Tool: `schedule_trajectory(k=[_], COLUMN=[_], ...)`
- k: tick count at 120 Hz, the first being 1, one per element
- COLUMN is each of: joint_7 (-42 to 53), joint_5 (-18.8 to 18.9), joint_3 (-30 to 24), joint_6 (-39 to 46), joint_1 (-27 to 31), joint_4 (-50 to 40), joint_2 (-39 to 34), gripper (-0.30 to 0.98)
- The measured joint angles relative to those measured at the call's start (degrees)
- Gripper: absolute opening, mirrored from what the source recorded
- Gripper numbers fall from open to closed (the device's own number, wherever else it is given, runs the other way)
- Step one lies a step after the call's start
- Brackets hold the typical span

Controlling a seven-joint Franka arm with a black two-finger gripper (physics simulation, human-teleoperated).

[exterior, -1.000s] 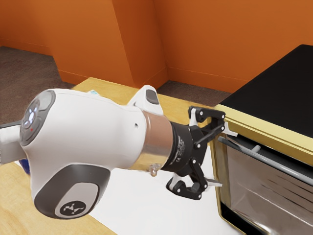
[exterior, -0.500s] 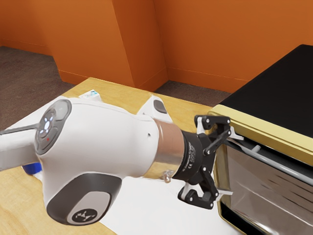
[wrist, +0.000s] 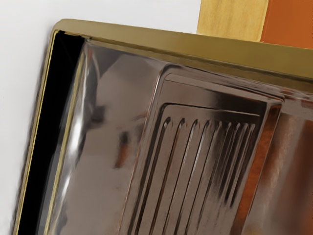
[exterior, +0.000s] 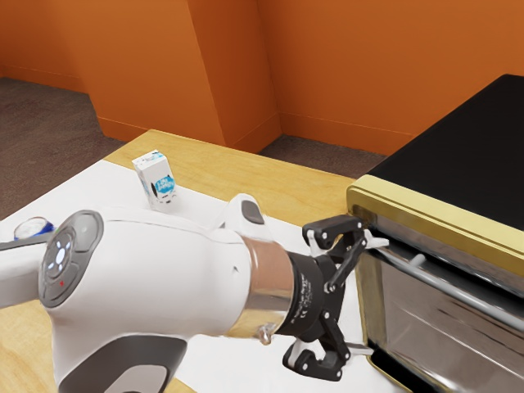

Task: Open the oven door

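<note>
While the jaws stand wide, one fingertip (exterior: pixel 378 242) by the bar handle (exterior: pixel 457 287) toward the exterior view's left, the oven door (exterior: pixel 434 327) probably needs a slow, outward-and-down arc.

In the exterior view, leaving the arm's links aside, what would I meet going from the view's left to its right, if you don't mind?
Blue round container → milk carton → black gripper → oven.
</note>
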Motion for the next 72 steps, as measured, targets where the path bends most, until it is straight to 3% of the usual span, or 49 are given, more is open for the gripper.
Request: schedule_trajectory(k=[18,28,34,43,50,60,72], joint_7=[0.23,0.16,0.21,1.65,3.01,5.30,7.94], joint_5=[-5.66,-12.68,-20.02,-39.36,-49.50,-57.45,-61.57], joint_3=[-7.74,-15.27,-25.20,-43.17,-51.15,-55.48,-56.13], joint_6=[-0.10,-0.15,-0.54,-3.13,-5.13,-7.41,-9.74], joint_1=[5.92,9.44,14.08,21.26,23.60,25.03,25.23], joint_4=[-9.37,-15.94,-19.96,-23.12,-23.81,-23.79,-23.72], joint_2=[-11.38,-20.39,-30.23,-48.59,-57.00,-61.43,-62.47], gripper=[0.69,0.69,0.69,0.68,0.68,0.68,0.68])
